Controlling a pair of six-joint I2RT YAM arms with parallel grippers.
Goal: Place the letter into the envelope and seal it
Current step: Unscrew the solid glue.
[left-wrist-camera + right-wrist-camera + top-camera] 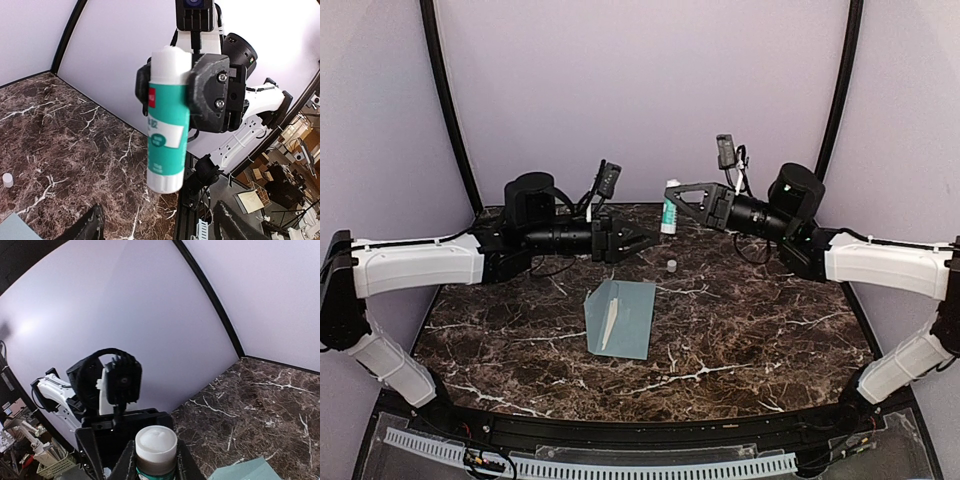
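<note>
The pale blue-grey envelope (pixel 625 318) lies flat in the middle of the table, with a narrow lighter strip (pixel 608 325) along its left half. The letter is hidden. My right gripper (pixel 677 203) is shut on a white-and-green glue stick (pixel 669 206), held upright in the air behind the envelope. The stick (pixel 156 441) is uncapped and its white tip is bare. Its small white cap (pixel 671 265) stands on the table. My left gripper (pixel 638 243) hovers open just left of the stick, its fingertips (pixel 92 225) spread below the stick (pixel 167 125) and holding nothing.
The table is dark marble with white veins (pixel 750 330). Curved pale walls close in the back and sides, with black posts (pixel 448 110) at the corners. Both white arms reach in from the sides. A corner of the envelope (pixel 250 471) shows in the right wrist view.
</note>
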